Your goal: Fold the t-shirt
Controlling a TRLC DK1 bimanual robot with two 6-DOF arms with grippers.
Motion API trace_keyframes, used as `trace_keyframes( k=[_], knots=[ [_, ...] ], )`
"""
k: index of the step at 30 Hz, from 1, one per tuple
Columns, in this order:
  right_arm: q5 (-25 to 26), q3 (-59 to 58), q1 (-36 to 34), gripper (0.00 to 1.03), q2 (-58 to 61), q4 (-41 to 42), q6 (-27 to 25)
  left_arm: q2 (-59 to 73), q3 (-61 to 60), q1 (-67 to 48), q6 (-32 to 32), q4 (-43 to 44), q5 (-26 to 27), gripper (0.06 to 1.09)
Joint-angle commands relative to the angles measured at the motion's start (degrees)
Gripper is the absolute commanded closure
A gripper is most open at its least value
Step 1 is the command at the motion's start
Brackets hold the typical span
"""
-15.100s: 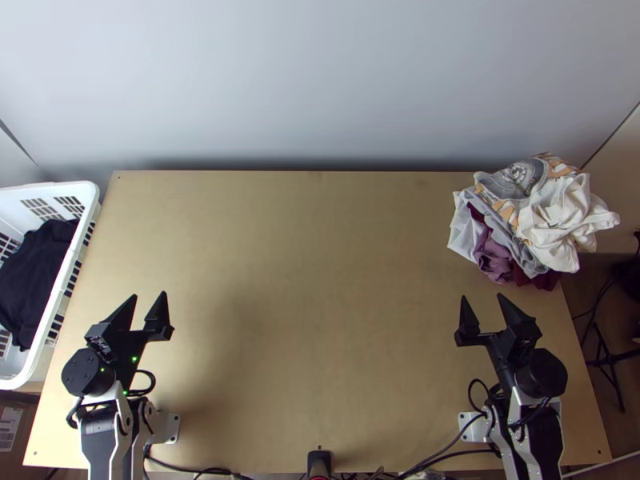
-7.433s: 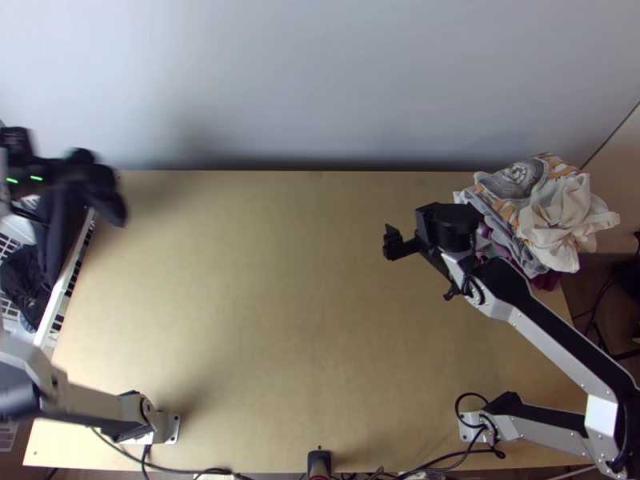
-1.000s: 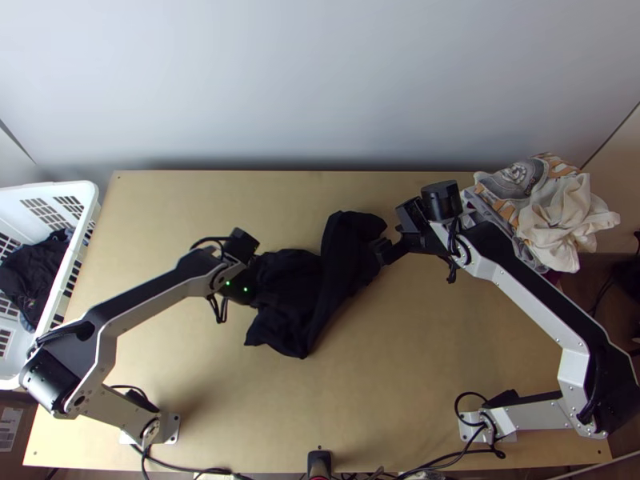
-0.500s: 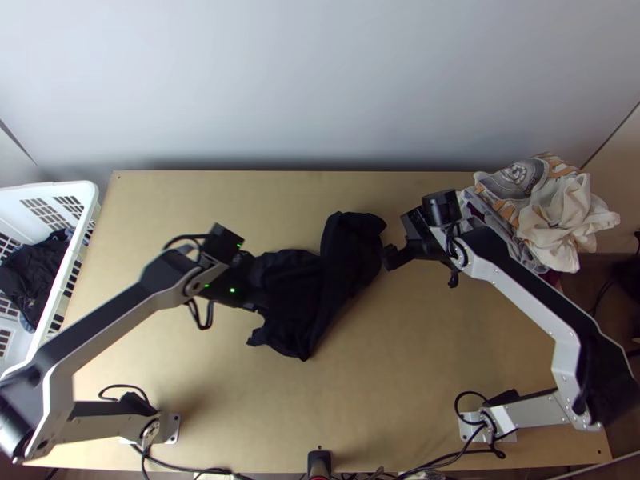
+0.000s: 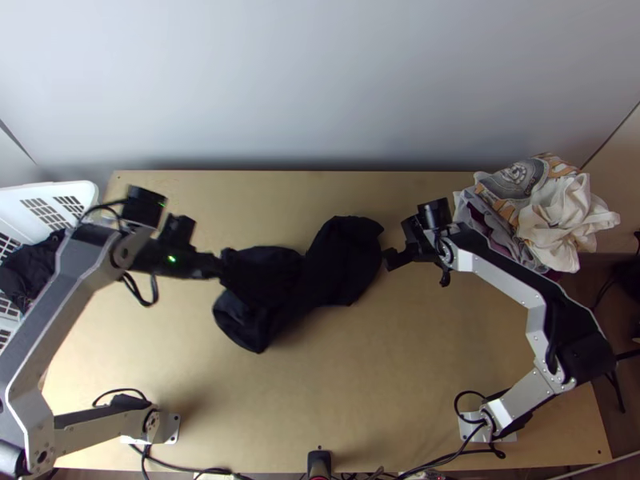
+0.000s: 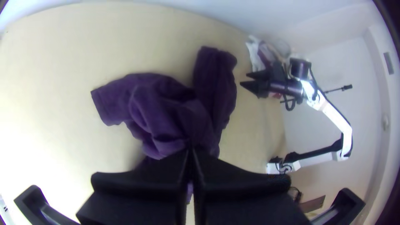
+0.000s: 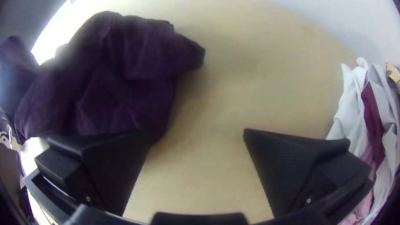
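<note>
In the top view a dark t-shirt (image 5: pixel 296 284) lies bunched on the table's middle, its left end raised toward my left gripper (image 5: pixel 220 266). The left wrist view has that gripper (image 6: pixel 191 152) shut on a gathered part of the t-shirt (image 6: pixel 166 108). My right gripper (image 5: pixel 388 258) is just right of the cloth, over the table. In the right wrist view my right gripper (image 7: pixel 198 133) stands open, one finger beside the t-shirt (image 7: pixel 108 79) and bare table between the fingers.
A pile of light and purple clothes (image 5: pixel 544 208) lies at the table's back right corner. At the left edge stands a white basket (image 5: pixel 60 204) with dark clothes in it. A plain wall runs behind the table.
The left gripper has moved left and slightly back, drawing the t-shirt's left part with it. The right gripper has barely moved; the cloth beside it has shifted a little.
</note>
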Motion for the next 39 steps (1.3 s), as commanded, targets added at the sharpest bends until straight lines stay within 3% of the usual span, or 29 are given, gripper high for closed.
trace_keyframes(
  k=[1, 8, 15, 27, 30, 34, 35, 39],
  knots=[
    [0.0, 1.1, 0.9, 0.04, 1.8, 1.2, 1.2, 8.5, 10.9, 17.3, 3.2, -2.4, 2.7, 1.05],
    [0.0, 0.0, 1.7, 0.04, 0.3, 1.1, 2.4, 14.7, 21.0, 27.3, 0.4, -3.6, 3.6, 1.05],
    [-0.9, 0.0, 6.4, 0.04, 0.9, 1.2, 7.8, 13.1, 12.9, 25.3, -0.2, -0.5, 3.6, 1.05],
    [-3.1, 5.8, 11.3, 0.06, 3.8, 0.7, 12.5, 12.0, 9.1, 25.8, -0.7, 3.9, 2.8, 1.05],
    [-3.1, 6.2, 12.1, 0.3, 5.7, 0.7, 11.8, 11.6, 7.8, 25.9, -0.7, 4.4, 2.8, 1.05],
    [-3.1, 6.5, 12.2, 0.77, 8.0, 0.7, 10.8, 10.4, 6.1, 25.7, -0.5, 5.7, 2.5, 1.05],
    [-3.1, 6.5, 12.2, 0.82, 8.3, 0.7, 10.3, 10.1, 5.7, 25.6, -0.4, 5.7, 2.5, 1.05],
    [-2.6, 5.8, 11.4, 0.86, 9.2, 0.6, 9.8, 9.4, 4.3, 25.4, 0.0, 6.1, 2.4, 1.05]
  ],
)
